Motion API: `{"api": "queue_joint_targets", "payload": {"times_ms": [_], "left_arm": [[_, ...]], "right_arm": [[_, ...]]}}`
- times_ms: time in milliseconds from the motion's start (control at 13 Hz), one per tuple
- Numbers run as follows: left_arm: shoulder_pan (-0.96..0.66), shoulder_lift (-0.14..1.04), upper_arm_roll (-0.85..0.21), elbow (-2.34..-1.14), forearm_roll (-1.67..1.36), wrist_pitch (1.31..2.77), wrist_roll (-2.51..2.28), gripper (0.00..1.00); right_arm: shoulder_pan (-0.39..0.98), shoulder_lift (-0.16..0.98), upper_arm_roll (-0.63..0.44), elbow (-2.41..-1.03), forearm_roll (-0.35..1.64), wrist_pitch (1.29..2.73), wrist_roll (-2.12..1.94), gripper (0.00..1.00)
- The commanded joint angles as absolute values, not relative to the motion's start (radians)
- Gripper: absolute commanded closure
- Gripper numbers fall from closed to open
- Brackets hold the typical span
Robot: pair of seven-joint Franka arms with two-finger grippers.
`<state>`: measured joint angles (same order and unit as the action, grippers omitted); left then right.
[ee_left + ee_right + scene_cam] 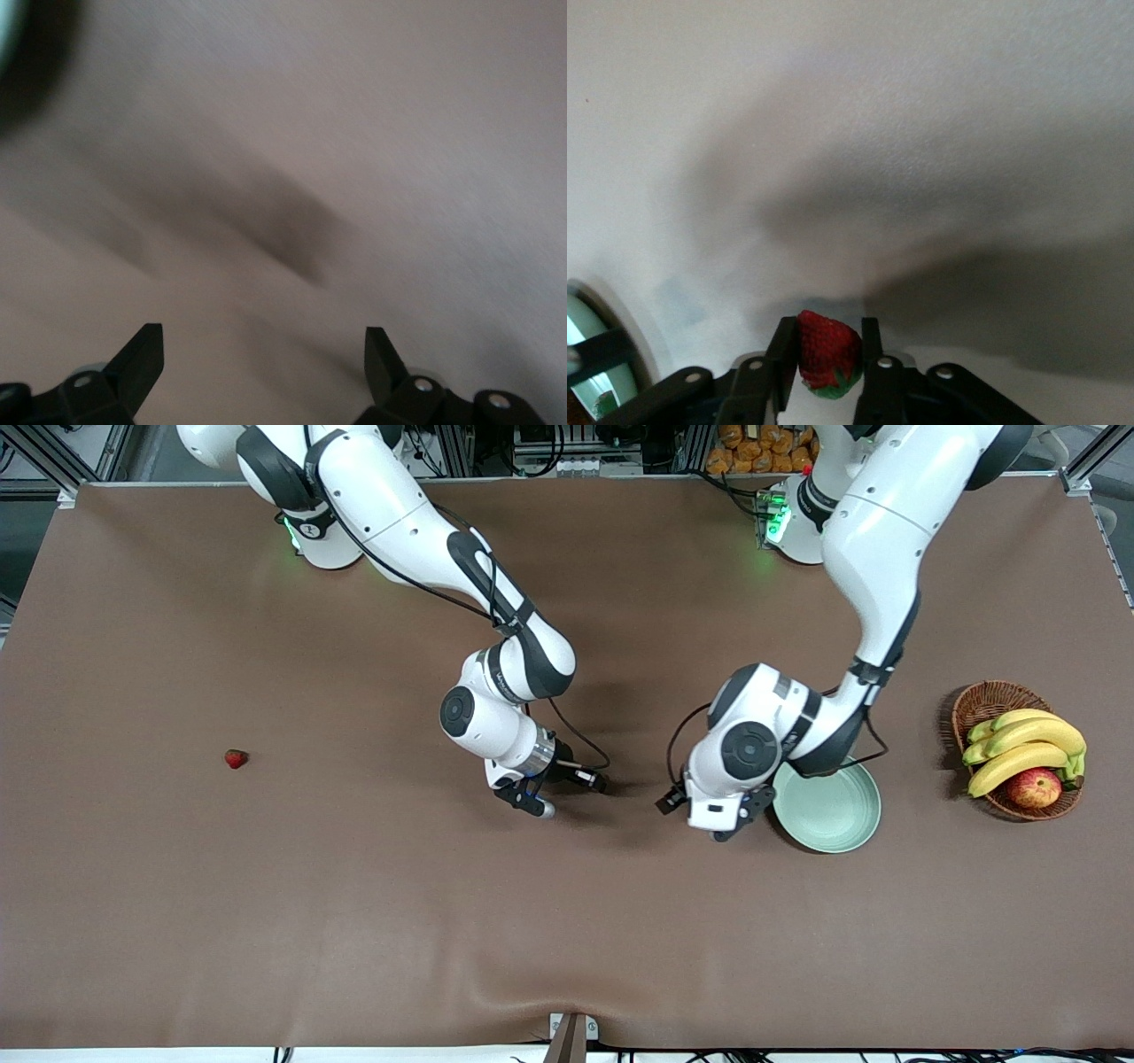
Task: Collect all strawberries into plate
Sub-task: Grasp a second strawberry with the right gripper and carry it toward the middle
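One strawberry (827,352) sits pinched in the right hand (825,359); left hand (264,365) spread.

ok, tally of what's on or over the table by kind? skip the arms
Strawberries: 3, one on the table, one in the right gripper, one on the plate
Plate: 1
Basket: 1
Bananas: 1 bunch
Apple: 1
Total: 7
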<state>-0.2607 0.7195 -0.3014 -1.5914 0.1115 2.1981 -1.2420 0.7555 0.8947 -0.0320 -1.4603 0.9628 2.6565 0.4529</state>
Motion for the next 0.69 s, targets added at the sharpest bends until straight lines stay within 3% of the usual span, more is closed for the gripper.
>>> {"api": "queue_joint_targets", "payload": {"times_ms": [0, 154, 615], "left_arm": [[-0.334, 0.771, -0.295, -1.511, 0.097, 2.238, -1.298, 0.00], [-0.365, 0.782, -0.295, -1.494, 0.097, 2.269, -1.331, 0.00], [-0.448, 0.834, -0.287, -1.489, 0.097, 2.414, -1.330, 0.00]], "right_arm": [[0.735, 0.897, -0.046, -1.439, 0.993, 2.648, 0.450, 0.12], [0.684, 0.878, -0.046, -1.463, 0.988, 2.640, 0.448, 0.00], [0.438, 0.732, -0.048, -1.716, 0.922, 2.613, 0.243, 0.00]]}}
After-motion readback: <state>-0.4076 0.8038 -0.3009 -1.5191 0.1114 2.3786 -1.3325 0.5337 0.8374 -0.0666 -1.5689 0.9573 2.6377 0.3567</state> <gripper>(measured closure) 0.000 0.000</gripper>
